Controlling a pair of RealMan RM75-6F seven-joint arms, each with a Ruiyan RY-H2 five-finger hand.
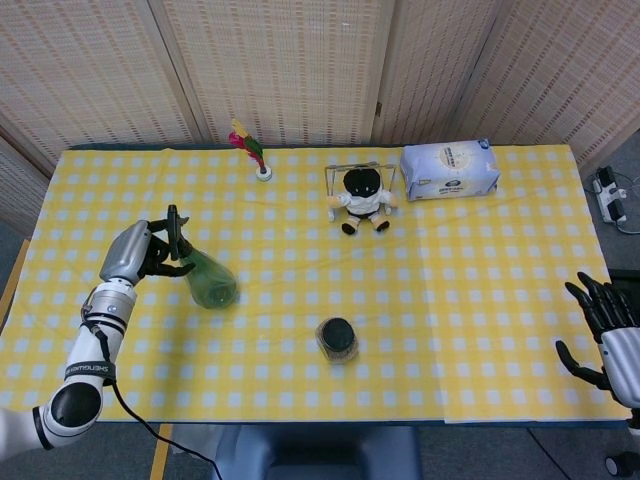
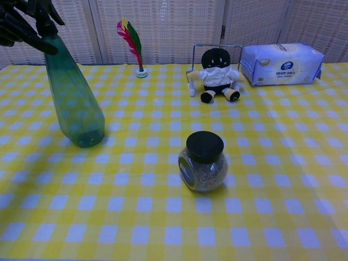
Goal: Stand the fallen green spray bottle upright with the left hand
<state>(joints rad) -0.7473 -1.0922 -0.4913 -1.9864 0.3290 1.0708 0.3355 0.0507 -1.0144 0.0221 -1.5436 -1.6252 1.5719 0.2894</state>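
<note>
The green spray bottle (image 1: 207, 279) (image 2: 74, 95) stands nearly upright on the yellow checked table, its top leaning slightly left, its base on the cloth. My left hand (image 1: 143, 253) (image 2: 22, 24) grips its black spray head at the neck, fingers wrapped around it. In the chest view only the dark fingers show at the top left corner. My right hand (image 1: 603, 325) hangs past the table's right edge with fingers spread, holding nothing; the chest view does not show it.
A glass jar with a black lid (image 1: 337, 340) (image 2: 203, 162) stands at the table's front middle. Further back are a plush doll (image 1: 362, 198) (image 2: 216, 75), a tissue pack (image 1: 449, 169) (image 2: 281, 63) and a feather shuttlecock (image 1: 252, 150) (image 2: 132, 46).
</note>
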